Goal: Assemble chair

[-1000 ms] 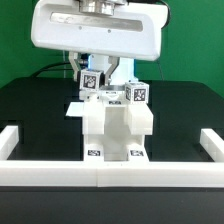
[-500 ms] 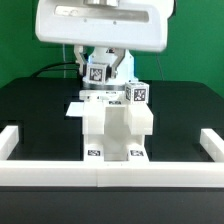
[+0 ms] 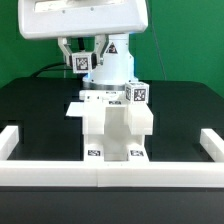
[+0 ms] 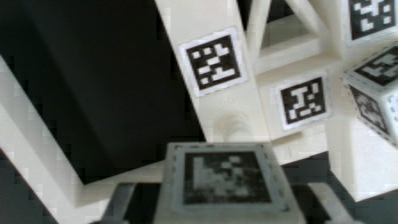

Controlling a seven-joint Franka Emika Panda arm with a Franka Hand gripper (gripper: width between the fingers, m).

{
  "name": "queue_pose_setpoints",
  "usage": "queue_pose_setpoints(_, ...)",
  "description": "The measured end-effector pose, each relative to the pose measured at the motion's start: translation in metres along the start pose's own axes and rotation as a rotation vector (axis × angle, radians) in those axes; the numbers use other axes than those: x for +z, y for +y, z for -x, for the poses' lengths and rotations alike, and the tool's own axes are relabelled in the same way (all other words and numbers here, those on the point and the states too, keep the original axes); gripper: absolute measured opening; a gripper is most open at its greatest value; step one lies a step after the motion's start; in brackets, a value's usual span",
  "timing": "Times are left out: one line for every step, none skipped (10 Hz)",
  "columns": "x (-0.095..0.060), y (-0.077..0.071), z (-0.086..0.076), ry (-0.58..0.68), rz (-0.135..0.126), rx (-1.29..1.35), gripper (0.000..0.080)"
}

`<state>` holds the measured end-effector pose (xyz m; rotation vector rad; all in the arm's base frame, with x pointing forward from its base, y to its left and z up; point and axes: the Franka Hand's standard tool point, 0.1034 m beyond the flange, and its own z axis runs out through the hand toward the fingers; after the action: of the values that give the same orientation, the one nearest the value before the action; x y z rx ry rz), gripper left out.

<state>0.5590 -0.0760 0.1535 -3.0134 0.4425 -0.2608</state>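
The partly built chair [image 3: 115,128] stands mid-table in the exterior view, a stack of chunky white blocks with tags on top and along its foot. My gripper [image 3: 79,60] hangs above it, toward the exterior view's left, shut on a small white tagged piece [image 3: 78,63]. In the wrist view that piece [image 4: 222,165] fills the space between my dark fingers [image 4: 139,200]. Below it lie the chair's white blocks [image 4: 169,120], carrying two clear tags. The gripper's wide white housing [image 3: 80,18] hides the arm behind it.
A white rail [image 3: 110,173] borders the black table at the front, with raised ends at both sides [image 3: 10,140]. The arm's base [image 3: 113,62] stands behind the chair. A corner of the marker board [image 3: 72,109] shows behind the chair.
My gripper has risen and shifted toward the exterior view's left, carrying the tagged piece away from the chair's top. The chair has not moved.
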Motion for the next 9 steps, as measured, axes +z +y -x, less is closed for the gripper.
queue_pose_setpoints(0.000, 0.001, 0.000, 0.000, 0.000, 0.001, 0.0275)
queue_pose_setpoints(0.000, 0.001, 0.000, -0.001, 0.001, 0.001, 0.0275)
queue_pose_setpoints(0.001, 0.001, 0.001, -0.002, 0.003, 0.001, 0.0275)
queue_pose_setpoints(0.006, 0.002, -0.001, 0.009, 0.018, -0.006, 0.0275)
queue_pose_setpoints(0.012, 0.000, -0.001, 0.005, 0.029, -0.015, 0.0275)
queue_pose_setpoints(0.017, -0.003, -0.003, 0.003, 0.037, -0.018, 0.0275)
queue_pose_setpoints(0.019, -0.005, -0.003, 0.005, 0.042, -0.024, 0.0275)
queue_pose_setpoints(0.021, -0.005, -0.003, 0.005, 0.043, -0.026, 0.0275)
queue_pose_setpoints(0.020, -0.004, -0.003, 0.005, 0.044, -0.025, 0.0275)
